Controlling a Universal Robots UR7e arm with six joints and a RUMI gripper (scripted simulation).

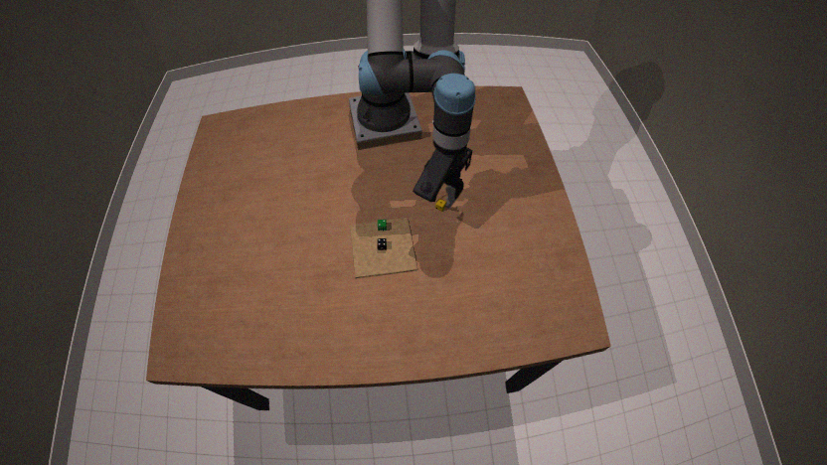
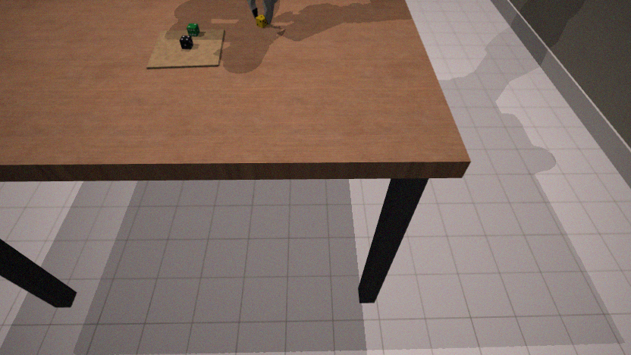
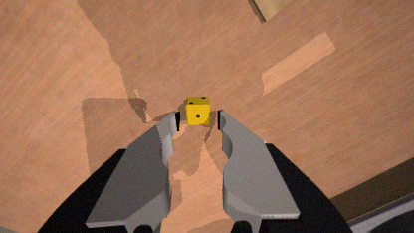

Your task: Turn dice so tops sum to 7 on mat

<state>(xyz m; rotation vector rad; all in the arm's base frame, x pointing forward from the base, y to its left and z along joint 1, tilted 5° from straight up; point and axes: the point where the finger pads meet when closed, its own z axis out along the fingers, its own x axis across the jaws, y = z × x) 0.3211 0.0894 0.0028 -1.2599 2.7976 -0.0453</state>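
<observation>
The gripper (image 1: 442,202) (image 2: 262,18) (image 3: 198,112) is a bit open and is not holding anything. Its two fingers point down at the yellow die (image 1: 440,205) (image 2: 261,20) (image 3: 198,115). In the wrist view, the yellow die sits between the two tips, with a little gap on each side, so it looks like neither tip touches it. One side of it shows one dot, and the side next to that shows two. I can't tell for sure which number is on top.

The yellow die is on the brown table (image 1: 259,318) (image 2: 265,110) (image 3: 60,50), off the tan mat (image 1: 370,262) (image 2: 185,57) (image 3: 273,7) and well apart from the other dice.

The green die (image 1: 382,224) (image 2: 193,29) and the black die (image 1: 382,243) (image 2: 186,42) are both on the mat, near each other but not touching. The green one is close to the mat's edge on the robot's side. The black one is nearer the middle.
</observation>
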